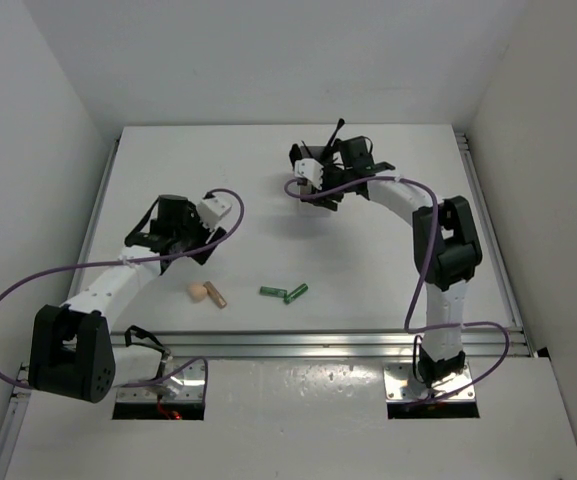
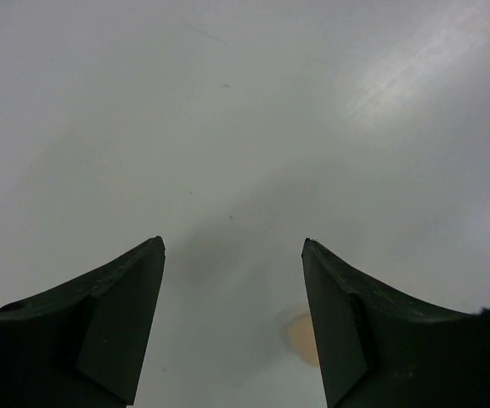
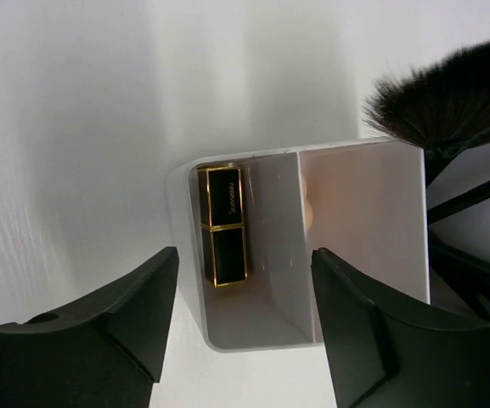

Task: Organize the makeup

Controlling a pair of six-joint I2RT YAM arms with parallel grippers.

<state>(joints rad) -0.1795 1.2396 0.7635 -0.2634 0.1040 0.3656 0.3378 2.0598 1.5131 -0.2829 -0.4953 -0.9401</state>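
Right fingers (image 3: 134, 314) spread, gripping nothing; rectangular black-and-gold lipstick (image 3: 223, 223) lies just past their tips, inside the end compartment of the white plastic box (image 3: 363, 212).
Fluffy black brush (image 3: 448, 102) rises at the box's far side; which compartment, cannot tell. Left fingers (image 2: 117, 314) spread over bare white bench (image 1: 368, 250). Near them lies a beige sponge (image 1: 198, 291), just beside a tan-gold tube (image 1: 215, 295). Two green tubes (image 1: 272, 292) lie further right. Plain white walls (image 1: 28, 120) surround the bench.

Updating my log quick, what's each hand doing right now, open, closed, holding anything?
Left hand: open, holding nothing, above the table.
Right hand: open, holding nothing; the black-gold lipstick lies in the white box beneath it.
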